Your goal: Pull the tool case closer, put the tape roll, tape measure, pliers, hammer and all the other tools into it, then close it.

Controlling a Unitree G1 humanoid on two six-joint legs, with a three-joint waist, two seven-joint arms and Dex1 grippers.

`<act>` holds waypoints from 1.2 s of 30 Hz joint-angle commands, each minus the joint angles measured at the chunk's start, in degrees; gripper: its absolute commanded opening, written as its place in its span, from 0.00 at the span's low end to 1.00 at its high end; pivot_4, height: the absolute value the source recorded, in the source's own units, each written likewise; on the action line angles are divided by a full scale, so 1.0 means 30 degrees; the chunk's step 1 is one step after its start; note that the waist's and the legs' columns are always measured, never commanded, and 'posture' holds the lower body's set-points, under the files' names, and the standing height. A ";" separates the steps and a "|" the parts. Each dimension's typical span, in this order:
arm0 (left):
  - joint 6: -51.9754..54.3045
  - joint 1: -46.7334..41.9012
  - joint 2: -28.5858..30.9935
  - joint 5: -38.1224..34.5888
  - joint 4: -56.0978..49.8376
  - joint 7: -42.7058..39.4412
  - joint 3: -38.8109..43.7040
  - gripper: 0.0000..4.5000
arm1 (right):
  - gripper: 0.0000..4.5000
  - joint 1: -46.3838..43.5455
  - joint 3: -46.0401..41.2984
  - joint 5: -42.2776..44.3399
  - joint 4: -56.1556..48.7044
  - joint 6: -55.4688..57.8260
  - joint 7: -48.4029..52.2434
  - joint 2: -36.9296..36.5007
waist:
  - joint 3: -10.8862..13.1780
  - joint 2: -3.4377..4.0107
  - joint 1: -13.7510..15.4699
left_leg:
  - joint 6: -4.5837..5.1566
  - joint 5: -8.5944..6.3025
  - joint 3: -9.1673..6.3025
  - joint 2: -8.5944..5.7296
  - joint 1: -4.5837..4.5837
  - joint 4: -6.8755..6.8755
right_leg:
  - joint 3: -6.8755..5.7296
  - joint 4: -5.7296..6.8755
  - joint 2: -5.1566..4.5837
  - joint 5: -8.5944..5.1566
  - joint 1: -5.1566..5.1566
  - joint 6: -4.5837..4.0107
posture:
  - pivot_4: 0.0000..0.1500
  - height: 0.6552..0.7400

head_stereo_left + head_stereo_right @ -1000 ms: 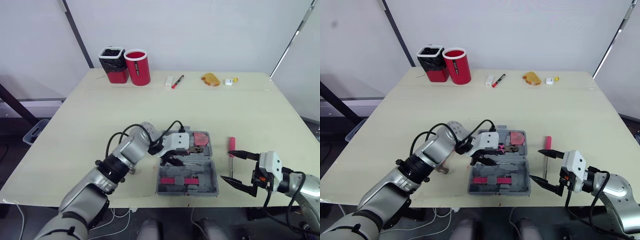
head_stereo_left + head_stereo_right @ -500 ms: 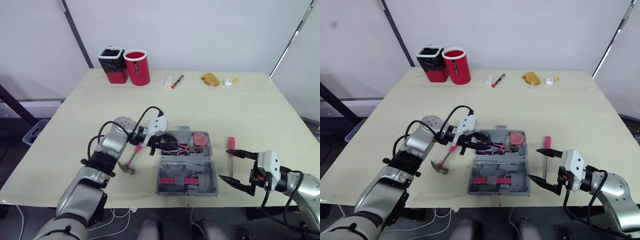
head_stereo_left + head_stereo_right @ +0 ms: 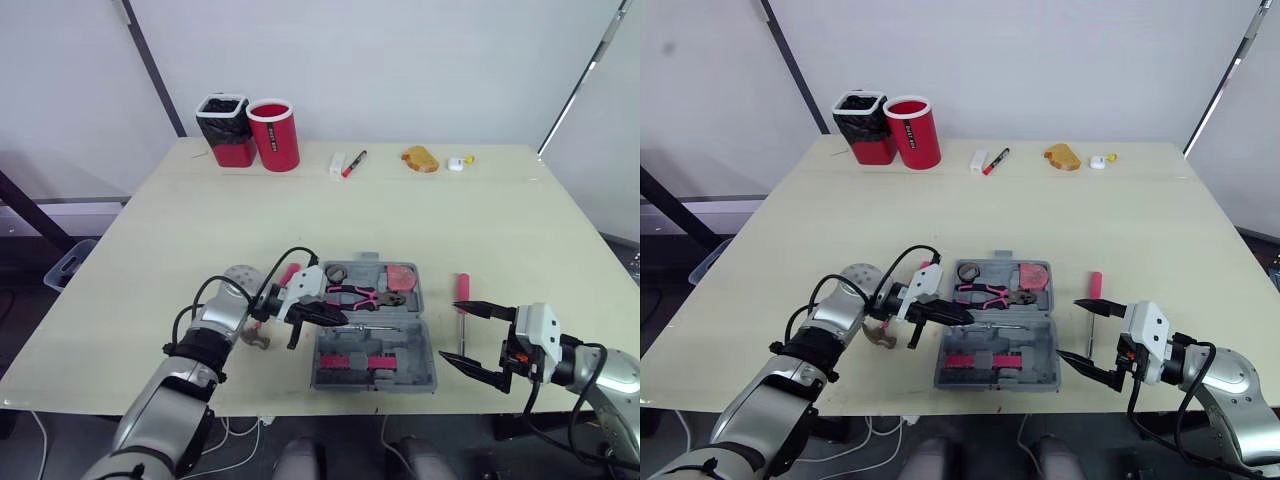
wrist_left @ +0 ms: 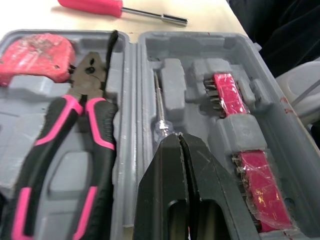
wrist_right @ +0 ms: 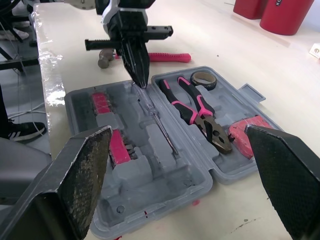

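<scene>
The open grey plastic tool case (image 3: 422,340) sits near the front edge of the pale wooden desk (image 3: 300,210), and it's well stocked. Pink-and-black pliers (image 3: 360,295), a dark tape roll (image 3: 335,272) and a red tape measure (image 3: 403,276) all lie in its far half.

The left gripper (image 3: 338,320) hovers over the left end of the case, its two black fingers pressed tip to tip, gripping nothing. The right gripper (image 3: 455,331) waits off the case's right side, fingers spread wide, empty as well.

What's left out? The hammer with the pink handle (image 5: 162,57) lies on the desk just beside the case's left side. The red-handled screwdriver (image 3: 462,290) lies between the case and the right gripper.

The hammer looks rigid and head-heavy, I'd say, so take the handle close to the steel head or it'll swing and tip. The screwdriver should be light and stiff, but its round handle may roll. Pinch across the red handle, not the thin shaft. The lid's open, so closing comes last.
</scene>
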 commanded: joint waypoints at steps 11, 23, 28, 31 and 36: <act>-0.2127 -0.0669 -0.0794 0.1521 0.1962 0.0830 -0.0185 0.02 | 1.00 0.0047 -0.0432 0.0258 -0.0459 -0.0268 0.0022 -0.0132 | -0.0001 0.0001 0.0003 | 0.0000 0.0000 -0.0001 0.0000 0.0002 0.0000 | 0.0000 -0.0001 0.0000 0.0000 0.0004 0.0001 | 1.00 1.00; -0.2893 -0.0563 -0.1306 0.2314 0.2652 0.1378 -0.0542 0.02 | 1.00 0.0148 -0.0415 0.0256 -0.0602 -0.0227 -0.0111 -0.0102 | -0.0003 0.0003 0.0005 | 0.0000 0.0000 0.0000 0.0000 0.0004 0.0000 | -0.0001 -0.0001 -0.0001 0.0000 0.0007 0.0001 | 1.00 1.00; -0.3287 -0.0631 -0.1297 0.3126 0.2999 0.1806 -0.1032 0.02 | 1.00 0.0073 -0.0381 0.0245 -0.0557 -0.0223 -0.0102 -0.0099 | -0.0003 0.0004 0.0010 | 0.0000 0.0000 -0.0003 0.0000 0.0007 0.0000 | -0.0002 -0.0002 0.0000 0.0001 0.0012 0.0001 | 1.00 1.00; -0.3238 -0.0622 -0.1261 0.3381 0.3259 0.1976 -0.1174 0.02 | 1.00 0.0024 -0.0360 0.0230 -0.0526 -0.0203 -0.0110 -0.0097 | -0.0012 0.0016 0.0006 | 0.0000 0.0000 -0.0005 0.0000 0.0036 0.0000 | -0.0004 -0.0003 0.0000 0.0000 0.0040 0.0001 | 1.00 1.00; -0.2931 -0.0502 -0.1555 0.2354 0.2956 0.2109 -0.0409 0.02 | 1.00 0.0031 -0.0385 0.0295 -0.0478 -0.0181 -0.0180 -0.0005 | -0.0022 0.0034 0.0000 | 0.0000 -0.0001 -0.0005 0.0000 0.0055 0.0000 | -0.0004 -0.0001 0.0000 0.0000 0.0056 0.0001 | 1.00 1.00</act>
